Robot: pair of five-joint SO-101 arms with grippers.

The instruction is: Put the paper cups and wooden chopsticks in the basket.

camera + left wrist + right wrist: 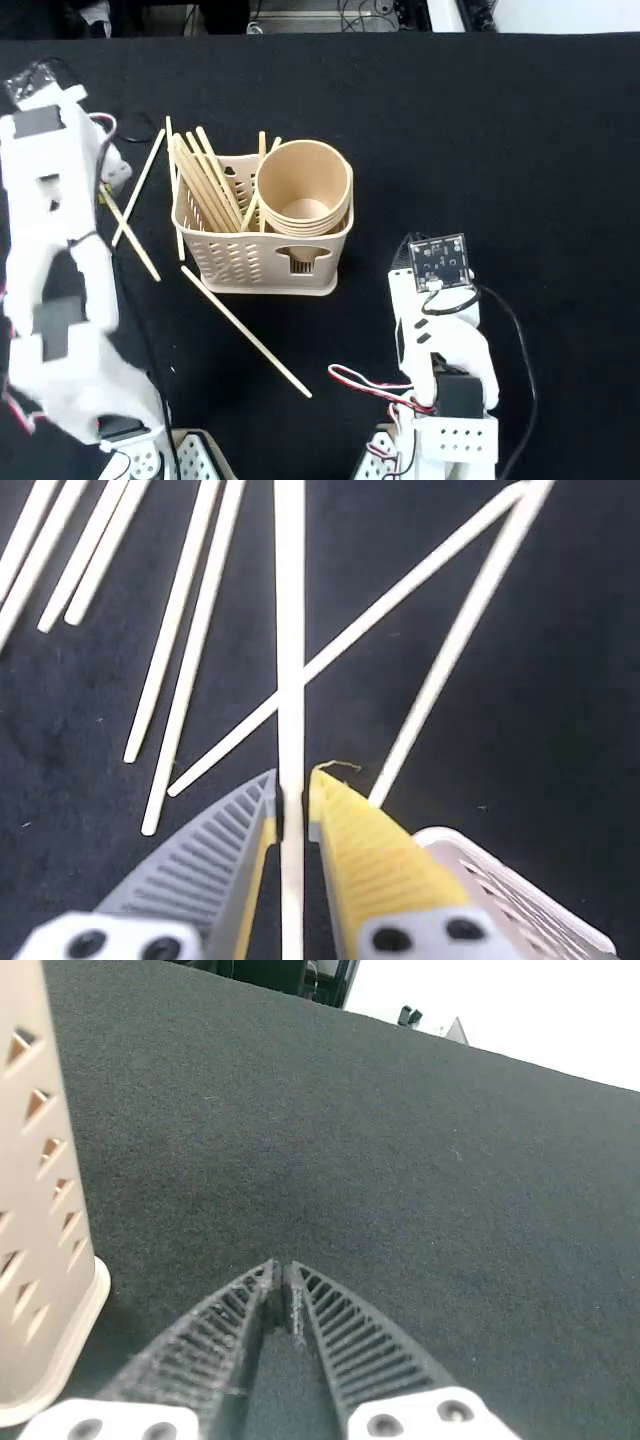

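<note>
Left gripper (293, 780) pinches 1 chopstick (290, 630) just beside the basket (520, 880).

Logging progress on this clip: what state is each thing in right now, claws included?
Basket: upright, holding cups and chopsticks.
Paper cups: stacked upright in the basket.
Chopsticks in basket: leaning inside it.
Long chopstick: loose on the table.
Crossed chopsticks: one held by the left claw, one loose on the table beside the basket.
Left claw: shut on a chopstick.
Right claw: shut, empty.

Black table (500, 130), perforated basket (250, 262), loose chopsticks (245, 331) beside it
</note>
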